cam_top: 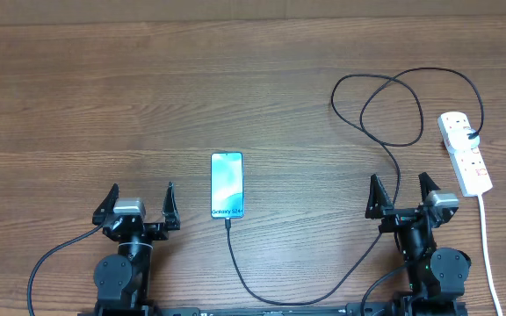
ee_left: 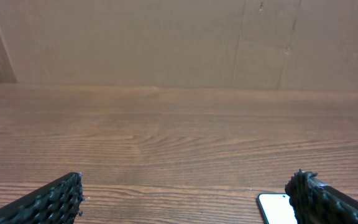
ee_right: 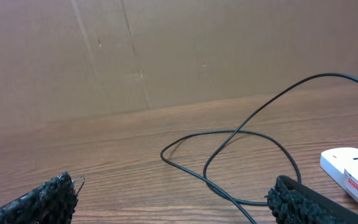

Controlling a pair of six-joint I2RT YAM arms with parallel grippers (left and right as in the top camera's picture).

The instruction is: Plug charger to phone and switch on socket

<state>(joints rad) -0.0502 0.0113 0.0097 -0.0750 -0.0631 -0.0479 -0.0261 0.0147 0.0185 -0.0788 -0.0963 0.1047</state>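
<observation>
Overhead camera is giving the fullest picture, yet some parts are escaping it. The charger (cam_top: 232,250) is running from the phone's near end down to the bottom edge, where it is turning right toward the right arm. Its connector tip is too small to judge whether it is sitting fully inside the phone (cam_top: 227,185). The thick white cord (cam_top: 484,228) of the socket (cam_top: 464,154) is being cut off by the lower border. The small red switches are showing only as tiny marks, so I cannot tell their position. The left wrist camera is catching just one white corner of the phone (ee_left: 276,207) beside one black finger (ee_left: 328,199). The right wrist camera is seeing only one end of the socket (ee_right: 353,171).

The phone is lying flat near the table's middle, between the two arms. Its light blue-and-white screen is facing up, with dark text at the near end. The charger (ee_right: 236,132) is rising past the right gripper (cam_top: 400,180), making crossed loops at the far right, and ending at a white plug (cam_top: 473,133) in the white strip near the right edge.

The left gripper (cam_top: 141,191) and the right one are both standing with jaws spread wide, holding nothing.

Everything is lying on a brown wood-grain table (cam_top: 148,88), and a plain brown cardboard wall (ee_left: 135,43) is closing the back.
</observation>
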